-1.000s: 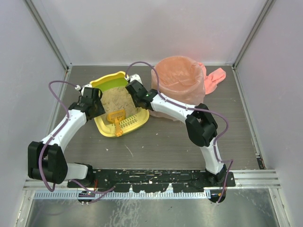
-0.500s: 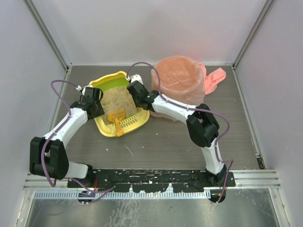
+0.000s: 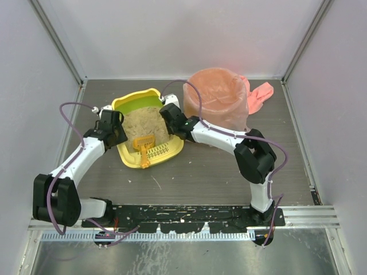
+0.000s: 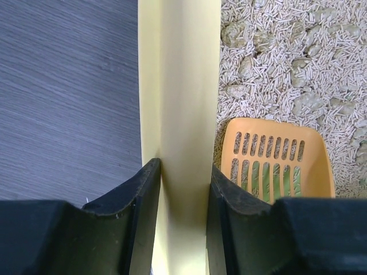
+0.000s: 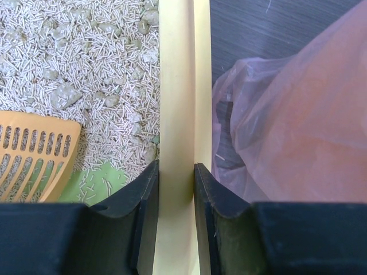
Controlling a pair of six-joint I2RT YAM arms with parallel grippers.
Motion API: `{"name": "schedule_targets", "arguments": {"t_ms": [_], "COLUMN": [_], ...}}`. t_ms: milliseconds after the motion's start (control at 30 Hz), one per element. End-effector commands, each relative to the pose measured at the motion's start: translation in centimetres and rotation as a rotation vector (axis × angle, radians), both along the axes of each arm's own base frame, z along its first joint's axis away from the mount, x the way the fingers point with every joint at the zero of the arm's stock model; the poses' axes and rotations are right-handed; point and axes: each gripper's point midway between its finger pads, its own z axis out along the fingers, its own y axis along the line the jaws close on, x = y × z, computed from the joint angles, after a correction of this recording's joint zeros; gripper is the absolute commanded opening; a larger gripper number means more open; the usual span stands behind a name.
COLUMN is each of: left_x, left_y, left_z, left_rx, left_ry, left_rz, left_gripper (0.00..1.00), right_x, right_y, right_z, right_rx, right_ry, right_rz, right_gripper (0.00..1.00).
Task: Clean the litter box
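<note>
On the table (image 3: 200, 172), the litter box (image 3: 133, 101) is held by its rims in the jaws of the left gripper (image 4: 184, 172) and the right gripper (image 5: 175, 169).

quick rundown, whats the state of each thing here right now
litter box: holds clumpy litter, clamped on both long rims
orange scoop: lying in the litter, not held
bin: upright, open, lined with a pink bag
left gripper: shut on the litter box rim
right gripper: shut on the rim beside the bin
</note>
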Motion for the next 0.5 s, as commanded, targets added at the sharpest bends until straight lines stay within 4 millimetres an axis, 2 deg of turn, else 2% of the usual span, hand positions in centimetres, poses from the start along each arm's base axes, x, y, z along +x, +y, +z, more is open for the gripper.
{"name": "schedule_targets", "arguments": {"t_ms": [0, 67, 167, 467], "left_x": [-3.5, -4.1, -5.3, -10.0], "left_y": [-2.1, -2.6, -3.3, -3.8], "left_z": [-2.6, -2.8, -1.7, -1.5], "left_rx": [-0.094, -0.106, -0.129, -0.205], "left_ry": [0.122, 0.136, 0.106, 0.103], "left_rz": [-0.044, -0.054, -0.071, -0.052], "left_gripper": [0.35, 0.35, 0.35, 0.39], "right_x": [-4.8, -5.6, -6.9, -9.6], "right_y": [-2.5, -2.8, -2.9, -4.2], "right_z": [-2.0, -1.9, -1.9, -1.2], "right_rx": [-0.111, -0.118, -0.121, -0.088], "right_ry": [0.133, 0.135, 0.141, 0.141], "right_rz": [0.039, 0.049, 0.073, 0.103], "right_gripper": [0.06, 0.06, 0.06, 0.06]}}
